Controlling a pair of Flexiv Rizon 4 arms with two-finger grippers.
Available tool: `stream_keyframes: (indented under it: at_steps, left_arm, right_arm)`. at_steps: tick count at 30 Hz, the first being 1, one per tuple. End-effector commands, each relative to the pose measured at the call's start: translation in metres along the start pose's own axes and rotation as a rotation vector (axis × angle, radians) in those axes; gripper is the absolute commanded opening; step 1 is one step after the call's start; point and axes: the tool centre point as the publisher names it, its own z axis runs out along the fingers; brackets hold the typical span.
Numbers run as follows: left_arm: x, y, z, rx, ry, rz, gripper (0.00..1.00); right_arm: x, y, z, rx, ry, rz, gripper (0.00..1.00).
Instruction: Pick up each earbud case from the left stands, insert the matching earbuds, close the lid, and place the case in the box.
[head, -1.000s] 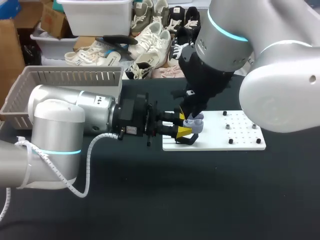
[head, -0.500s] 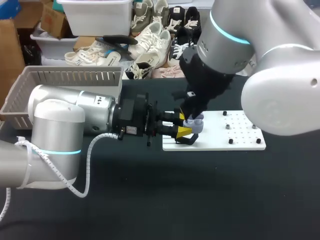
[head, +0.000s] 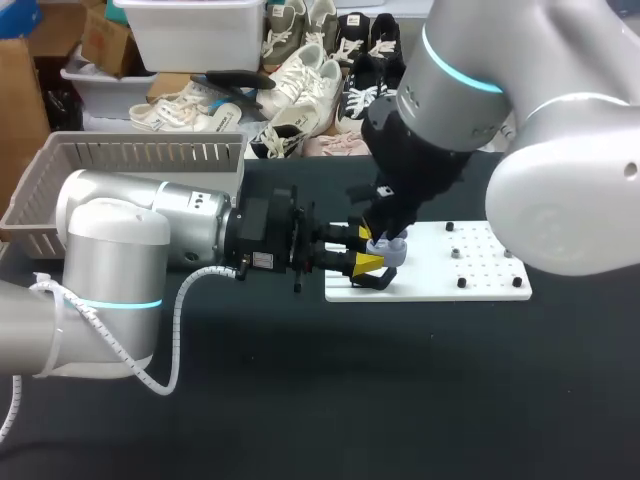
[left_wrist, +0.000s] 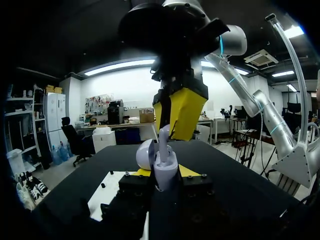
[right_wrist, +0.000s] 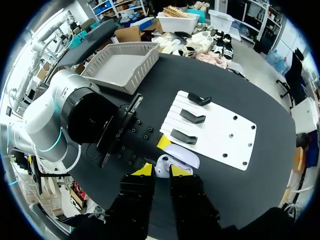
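Presently: left pincer clamps the open earbud case upright at the white board's nine o'clock end, apparently steadying it; right pincer, directly above, nips one earbud for seating.

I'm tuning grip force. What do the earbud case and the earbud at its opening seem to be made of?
Earbud case: likely hard plastic, pale lavender, smooth with a soft sheen on its rounded shell. Earbud: looks like smooth pale plastic, judging by its even stem; too small to say more.
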Motion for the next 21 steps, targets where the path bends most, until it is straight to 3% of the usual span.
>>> stream_keyframes:
  at_steps: [1, 21]
  left_arm:
    - [0.0002, -0.0007, 0.0005, -0.004, -0.001, 0.001, 0.00]
    - [0.0002, -0.0007, 0.0005, -0.004, -0.001, 0.001, 0.00]
  right_arm:
    - [0.0012, -0.0023, 0.0013, -0.001, -0.004, 0.002, 0.00]
    - [-0.0006, -0.0022, 0.0052, -0.009, -0.003, 0.000, 0.00]
